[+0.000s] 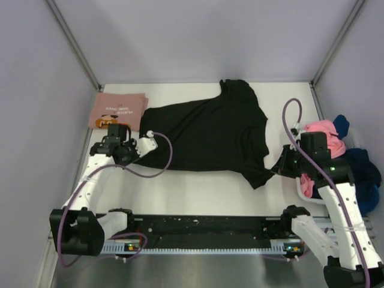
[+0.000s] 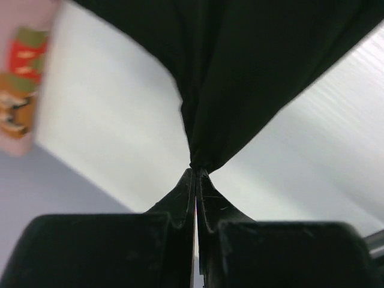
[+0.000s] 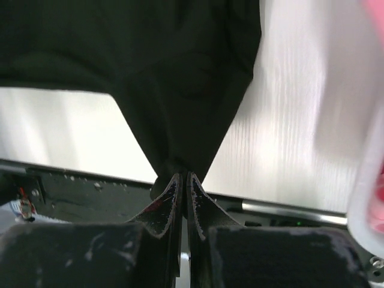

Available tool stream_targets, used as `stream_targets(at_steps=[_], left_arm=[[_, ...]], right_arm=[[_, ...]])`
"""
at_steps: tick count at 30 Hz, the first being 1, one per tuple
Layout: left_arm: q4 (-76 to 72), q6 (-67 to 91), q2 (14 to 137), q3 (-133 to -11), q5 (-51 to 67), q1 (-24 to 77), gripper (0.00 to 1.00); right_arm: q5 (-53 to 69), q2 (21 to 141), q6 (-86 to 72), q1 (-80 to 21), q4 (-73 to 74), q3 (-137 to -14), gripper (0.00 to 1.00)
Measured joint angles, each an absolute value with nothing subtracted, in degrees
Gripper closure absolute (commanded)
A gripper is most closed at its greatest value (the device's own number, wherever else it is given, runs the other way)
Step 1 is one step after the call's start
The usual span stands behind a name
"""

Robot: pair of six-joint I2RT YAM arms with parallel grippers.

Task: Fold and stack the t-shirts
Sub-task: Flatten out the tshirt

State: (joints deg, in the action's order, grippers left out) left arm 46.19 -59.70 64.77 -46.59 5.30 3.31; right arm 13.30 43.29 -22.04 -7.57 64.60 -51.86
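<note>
The black shirt (image 1: 210,129) lies spread across the middle of the worktop (image 1: 198,192), mostly flat, with each near corner pinched by an arm. The left tool (image 1: 146,144) is closed on the near-left corner, probably the hem. In the left wrist view its fingertips (image 2: 196,172) meet with only a thin fold of cloth between them, and the fabric fans out from that point. The right tool (image 1: 277,170) is clamped in the same way on the near-right corner, which looks like a sleeve end. Its wrist view shows the cloth drawn to a narrow peak at the tips (image 3: 182,175).

Holding two corners far apart keeps the near edge taut. That is likely so the shirt can be lifted or pulled evenly without bunching, either to smooth it or to carry that edge over for a first fold.

The folded pink shirt (image 1: 117,111) with the cartoon print sits at the far-left corner, just beside the black shirt's left edge. It seems to mark where the stack goes, out of the way of the folding area. At the right edge a pile of shirts (image 1: 327,132), pink, blue and navy, waits crumpled in a white basket (image 1: 302,193), so most of the task looks undone.
</note>
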Motion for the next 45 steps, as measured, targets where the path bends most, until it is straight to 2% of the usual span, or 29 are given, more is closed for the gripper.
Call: stream_targets(at_steps=[8, 21, 25, 30, 33, 37, 42, 45], left_arm=[[50.2, -50.7, 61.9, -69.2, 1.8, 1.5, 1.00], [67.3, -46.2, 58.7, -108.4, -1.2, 1.5, 1.00], [70.8, -46.5, 57.4, -111.7, 0.9, 1.5, 1.00], [71.4, -46.3, 59.3, -111.9, 3.6, 1.5, 1.00], [68.6, -46.1, 62.5, -111.9, 4.8, 1.5, 1.00], [60.0, -45.6, 67.4, -110.3, 6.2, 1.5, 1.00], [47.2, -42.9, 76.9, -110.5, 4.5, 1.8, 1.00], [40.1, -40.8, 82.9, -113.1, 1.6, 2.0, 1.00]], right_arm=[[5.3, 44.2, -18.9, -7.6, 65.4, -79.7, 1.00], [-0.4, 41.4, -14.9, -8.1, 67.7, -106.3, 1.00], [-2.5, 41.4, -13.4, -9.1, 67.2, -110.1, 1.00], [-2.5, 43.0, -12.1, -9.3, 60.1, -109.2, 1.00], [-2.3, 47.5, -11.2, -9.4, 53.2, -107.9, 1.00], [-2.2, 60.1, -10.0, -9.3, 43.9, -109.1, 1.00], [-0.9, 81.0, -10.1, -6.9, 37.1, -120.4, 1.00], [-0.6, 89.0, -11.2, -4.3, 35.6, -126.6, 1.00]])
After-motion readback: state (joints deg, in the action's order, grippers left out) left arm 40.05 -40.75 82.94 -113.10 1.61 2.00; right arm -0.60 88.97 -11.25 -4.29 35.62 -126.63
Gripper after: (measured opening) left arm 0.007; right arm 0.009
